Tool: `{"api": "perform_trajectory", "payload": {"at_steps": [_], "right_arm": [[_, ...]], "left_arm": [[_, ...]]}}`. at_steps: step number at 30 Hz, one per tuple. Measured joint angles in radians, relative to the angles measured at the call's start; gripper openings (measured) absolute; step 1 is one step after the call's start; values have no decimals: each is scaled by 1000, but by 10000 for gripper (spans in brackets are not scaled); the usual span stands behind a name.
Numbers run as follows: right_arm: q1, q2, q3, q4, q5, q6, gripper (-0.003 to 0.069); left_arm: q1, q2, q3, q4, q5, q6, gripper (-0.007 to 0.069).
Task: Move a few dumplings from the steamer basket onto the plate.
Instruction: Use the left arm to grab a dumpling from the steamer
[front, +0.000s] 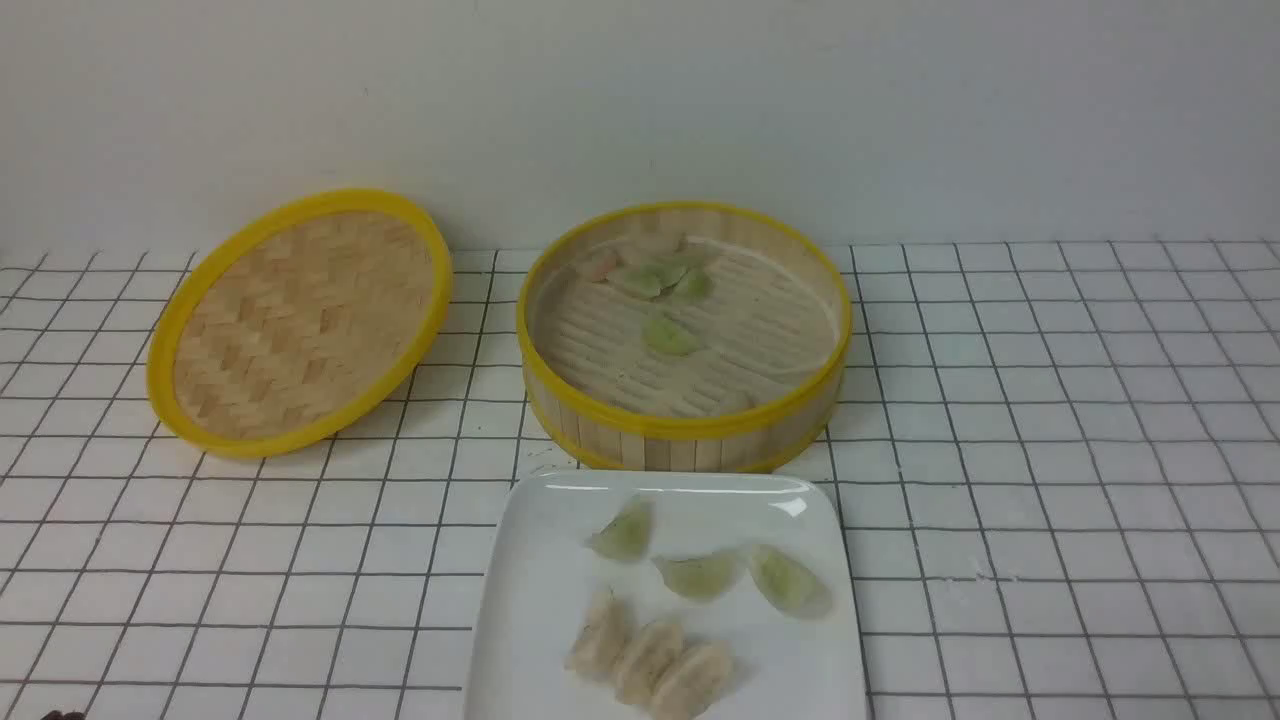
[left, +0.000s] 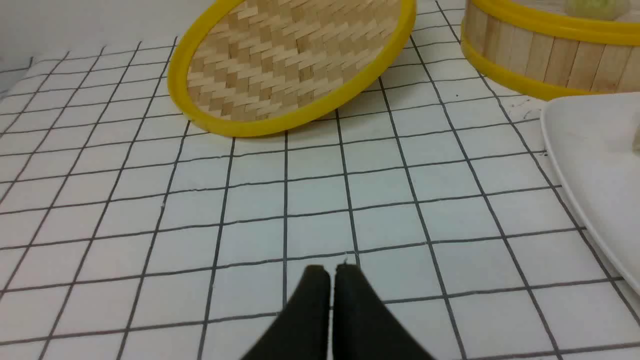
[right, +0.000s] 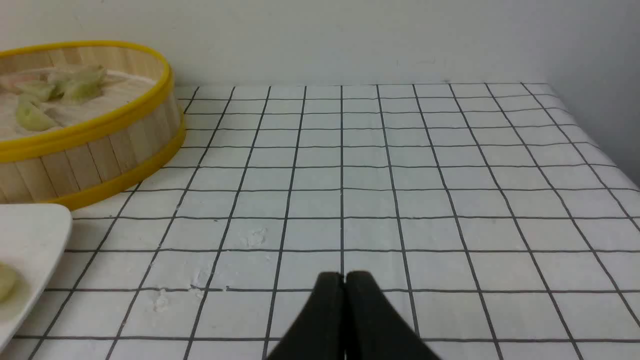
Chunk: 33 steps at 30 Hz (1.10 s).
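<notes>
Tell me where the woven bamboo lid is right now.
In the front view the lid sits on the robot's left side of the table, just left of the steamer basket and beyond the far-left corner of the plate.

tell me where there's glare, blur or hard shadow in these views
Front view: glare streaks along the far rim of the plate, dumplings in the steamer basket look hazy, soft shadow under the lid. Left wrist view: even light, left gripper a featureless black. Right wrist view: grid cloth sharp, right gripper likewise dark.
</notes>
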Motion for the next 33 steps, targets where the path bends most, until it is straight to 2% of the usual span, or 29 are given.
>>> {"api": "perform_trajectory", "payload": {"at_steps": [26, 29, 33], "right_arm": [[0, 0, 0, 0, 0, 0, -15], [0, 0, 0, 0, 0, 0, -15], [0, 0, 0, 0, 0, 0, -15]], "left_arm": [[0, 0, 0, 58, -12, 0, -6], [0, 0, 3, 36, -97, -38, -6], [0, 0, 3, -61, -331, -137, -6]]}}
